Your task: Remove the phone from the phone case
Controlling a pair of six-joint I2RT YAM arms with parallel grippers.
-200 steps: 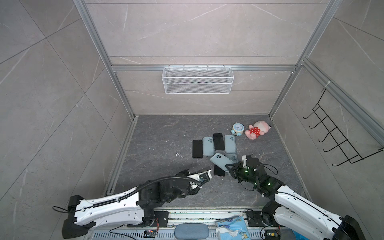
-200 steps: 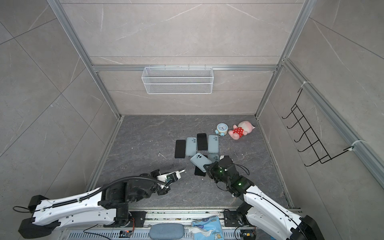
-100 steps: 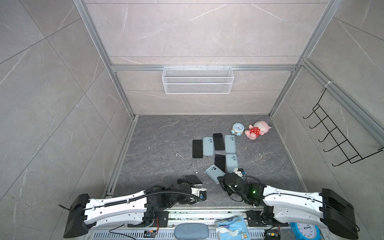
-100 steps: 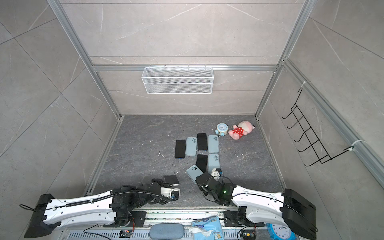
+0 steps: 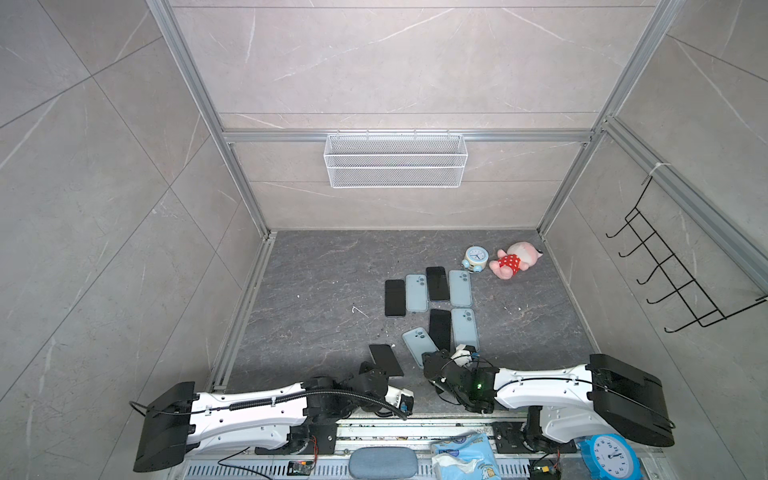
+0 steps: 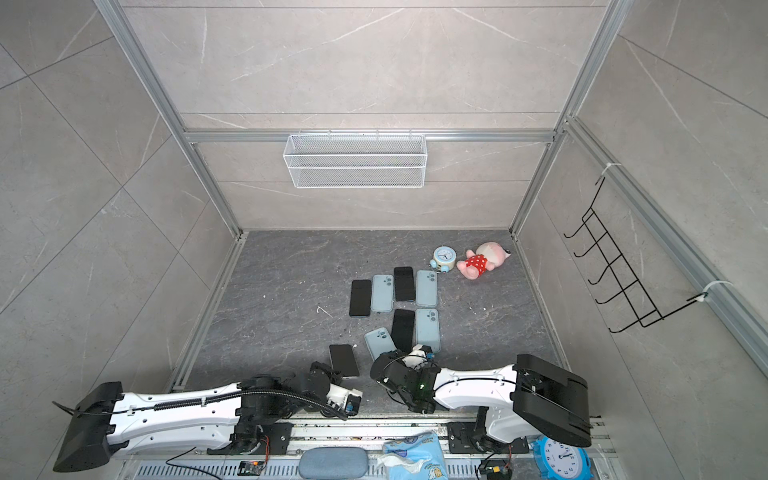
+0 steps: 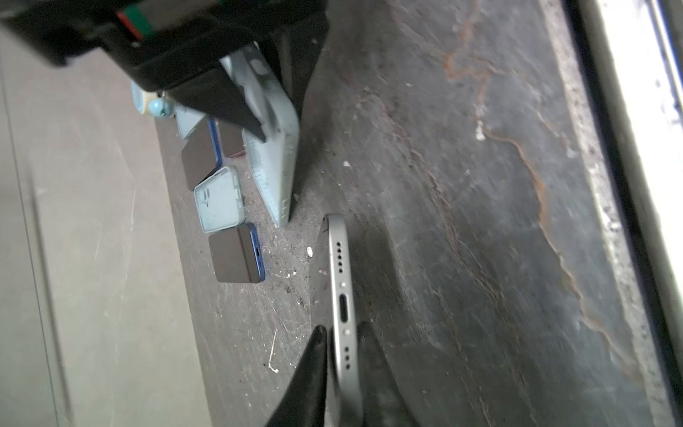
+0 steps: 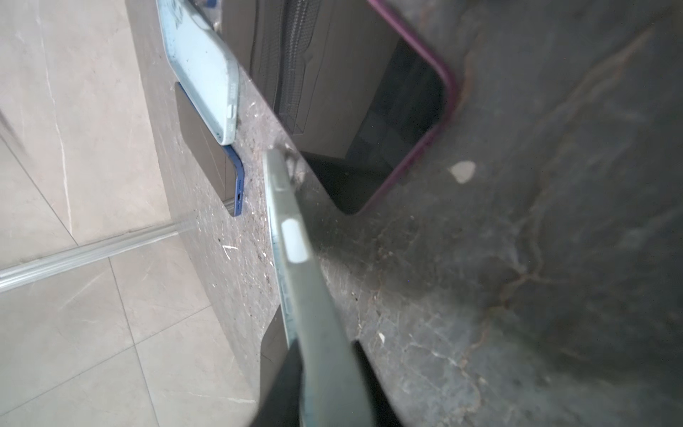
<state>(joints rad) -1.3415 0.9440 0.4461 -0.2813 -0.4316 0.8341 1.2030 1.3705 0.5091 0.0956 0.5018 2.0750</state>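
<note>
Table (image 5: pixel 316 282) surface lies bare along the whole left side, from the aluminium rail (image 5: pixel 243 316) to the laid-out rows of phones and cases (image 5: pixel 428 286). More bare room shows on the right, out to the foot of the wall. The near edge is crowded by both arms. A plush toy (image 5: pixel 515 259) and a small alarm clock (image 5: pixel 475 258) sit close together in the far right corner.

The phone (image 5: pixel 385 359), dark with a grey frame, is out of the phone case (image 5: pixel 419 344) and lies just left of it, not touching it, near the front edge. In the left wrist view the left fingers (image 7: pixel 314 355) stand narrow on either face of the phone's port end; whether they press it cannot be told. The right fingers (image 8: pixel 369 388) flank the near end of the pale blue phone case just as closely, and their grip cannot be told either. The phone case is tilted, its far corner down on the table, just beside a dark phone (image 5: pixel 440 332) of the nearer row.
</note>
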